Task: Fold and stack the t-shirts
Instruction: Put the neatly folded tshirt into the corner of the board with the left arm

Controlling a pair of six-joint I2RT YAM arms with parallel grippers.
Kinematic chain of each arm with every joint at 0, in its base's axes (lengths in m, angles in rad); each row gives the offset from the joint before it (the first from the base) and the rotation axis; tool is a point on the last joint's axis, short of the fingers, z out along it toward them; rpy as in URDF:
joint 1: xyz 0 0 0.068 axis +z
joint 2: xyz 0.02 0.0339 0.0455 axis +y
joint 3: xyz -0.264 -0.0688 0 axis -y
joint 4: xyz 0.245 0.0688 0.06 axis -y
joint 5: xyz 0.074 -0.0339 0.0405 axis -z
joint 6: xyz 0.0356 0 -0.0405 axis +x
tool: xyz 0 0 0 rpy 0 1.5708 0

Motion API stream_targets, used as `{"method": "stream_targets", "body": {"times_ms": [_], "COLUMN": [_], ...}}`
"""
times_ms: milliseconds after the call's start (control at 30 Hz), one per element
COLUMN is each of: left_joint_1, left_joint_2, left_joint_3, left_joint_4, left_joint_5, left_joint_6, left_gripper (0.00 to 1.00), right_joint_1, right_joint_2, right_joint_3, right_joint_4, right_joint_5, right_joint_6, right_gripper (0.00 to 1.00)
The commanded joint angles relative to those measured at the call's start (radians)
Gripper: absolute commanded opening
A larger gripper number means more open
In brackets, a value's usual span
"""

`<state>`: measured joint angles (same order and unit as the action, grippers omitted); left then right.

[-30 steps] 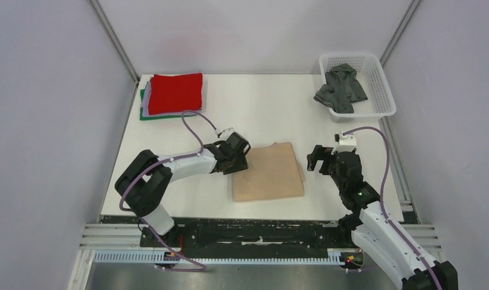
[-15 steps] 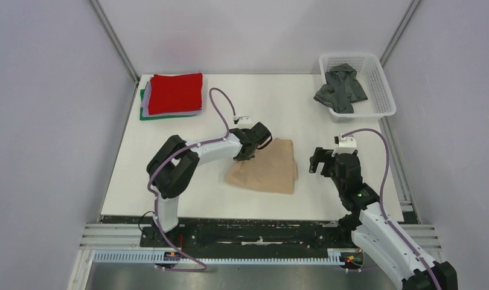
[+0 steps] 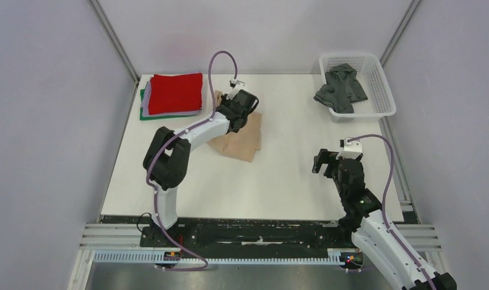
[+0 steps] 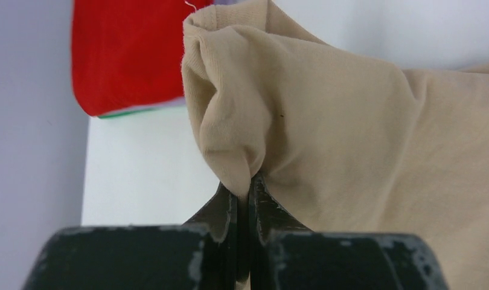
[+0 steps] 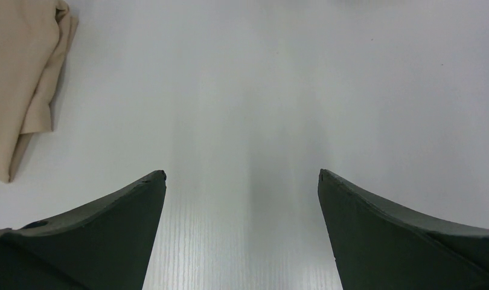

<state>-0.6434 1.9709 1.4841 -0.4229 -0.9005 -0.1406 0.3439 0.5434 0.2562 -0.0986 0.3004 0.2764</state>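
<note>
Left gripper (image 4: 249, 182) tight on tan t-shirt (image 4: 351, 133)

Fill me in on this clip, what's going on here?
The left gripper is shut on a bunched fold of the tan t-shirt. Over the last second it has dragged it from mid-table to just beside the folded stack topped by the red t-shirt. The right gripper hangs open over the table, holding nothing. A dark grey t-shirt waits in the white basket.
</note>
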Motion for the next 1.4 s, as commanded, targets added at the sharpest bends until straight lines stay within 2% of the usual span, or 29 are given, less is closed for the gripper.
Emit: {"method": "stream_targets", "body": {"times_ms": [0,267,500,1100,1367], "left_joint_1": [0.06,0.173,0.226,0.269,0.358], "left_joint_2": [-0.001,0.0,-0.001,0.015,0.063], "left_joint_3": [0.087,0.18,0.279,0.56,0.576], "left_joint_4": [0.231,0.371,0.393,0.194,0.146], "left_joint_5": [-0.079,0.0,0.034,0.103,0.192], "left_joint_6": [0.32,0.564,0.684,0.591,0.483], "left_gripper": [0.02,0.02,0.02,0.02,0.02], "right_joint_1": [-0.001,0.0,0.0,-0.001,0.0], "right_joint_2": [-0.008,0.025,0.059,0.093,0.104], "right_joint_3": [-0.007,-0.004,0.001,0.002,0.005], "right_joint_4": [0.054,0.056,0.057,0.056,0.055], "right_joint_5": [0.056,0.089,0.107,0.114,0.13], "right_joint_6": [-0.004,-0.006,-0.007,-0.003,-0.005], "right_gripper": [0.98,0.98,0.98,0.98,0.98]}}
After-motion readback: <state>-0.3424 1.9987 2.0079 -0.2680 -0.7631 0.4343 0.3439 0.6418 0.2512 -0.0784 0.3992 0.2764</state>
